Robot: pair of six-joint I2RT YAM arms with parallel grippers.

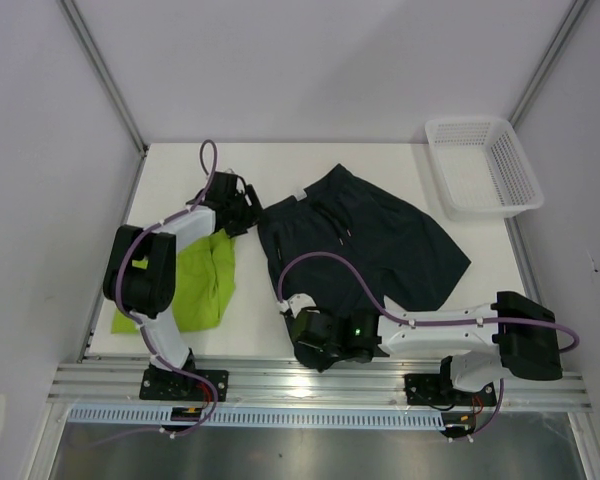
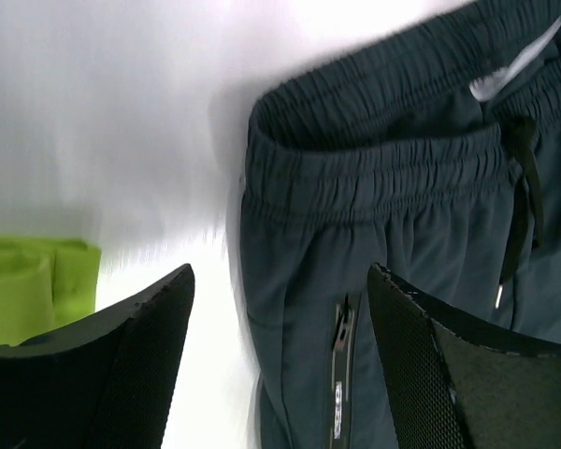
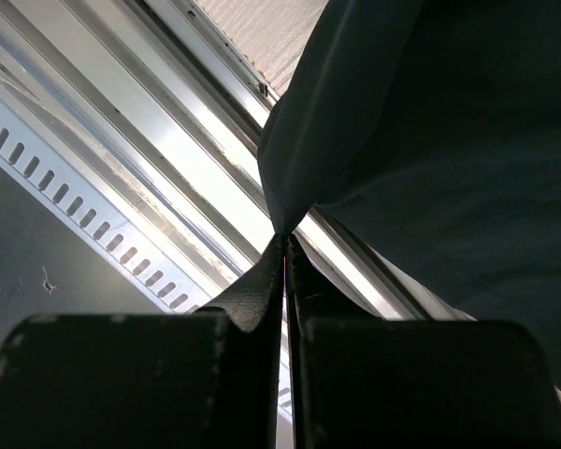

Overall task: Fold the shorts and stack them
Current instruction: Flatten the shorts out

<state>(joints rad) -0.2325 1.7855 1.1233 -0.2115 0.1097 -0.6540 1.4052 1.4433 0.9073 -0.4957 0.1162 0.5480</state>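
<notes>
- Spread flat in the middle of the table (image 1: 280, 165): the dark shorts (image 1: 365, 240), waistband (image 2: 383, 154) toward the far left, legs toward the near right, long axis on that diagonal.
- Poised over the left corner of the waistband: the left gripper (image 2: 280, 269), jaws wide apart, cloth under the gap but not yet clamped.
- Pinched tight in the right gripper (image 3: 285, 245): 1 hem corner of the same shorts, at the near edge above the metal rail (image 3: 168, 159).
- Nearer the waistband by far: the left gripper; nearer the hem: the right.
- Likely next: close on the waistband corner, then bring the left side over the right.
- At the near left, apart from the dark pair: the green shorts (image 1: 208, 280), lying compact, seemingly awaiting the stack.
</notes>
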